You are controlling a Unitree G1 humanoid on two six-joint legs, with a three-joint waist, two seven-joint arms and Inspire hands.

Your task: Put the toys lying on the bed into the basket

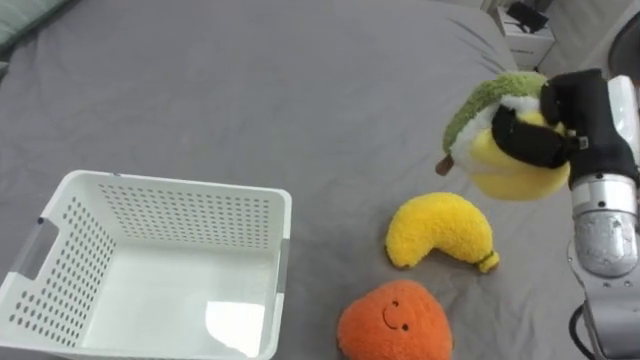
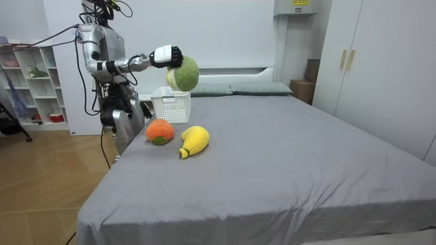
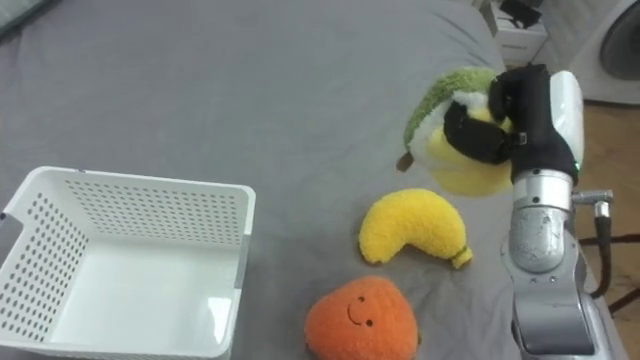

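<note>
1. The right hand (image 1: 560, 120) is clenched around a green-and-yellow plush toy (image 1: 505, 170). Its dark fingers wrap across the yellow belly and hold the toy in the air above the bed (image 1: 250, 90). The toy's green cap and a small brown stem stick out to the hand's left.
2. Slip: the grasp seems to bite into soft stuffing rather than anything firm, and much of the toy bulges below and to the left of the fingers. A quick swing could let the plush squeeze out and fall onto the bed short of the target.
3. Miss: the white basket (image 1: 190, 215) stands well to the hand's left and lower, nearer the robot. If the hand releases before it is over the opening, the toy probably strikes the rim or the nearest wall and rolls off. The basket looks light, so a low forearm could also nudge or tip it.
4. Disturbing the others: the yellow banana plush (image 1: 440, 232) lies just below the hand on the sheet. The orange plush (image 1: 395, 322) lies below and to the left, closer to the robot. A low path toward the basket could brush either.
5. Containers: the basket is a perforated bin, upright with its open top up. Nothing is in it, and its bare floor shows. All three toys are outside it, one in the hand and two on the bed.
</note>
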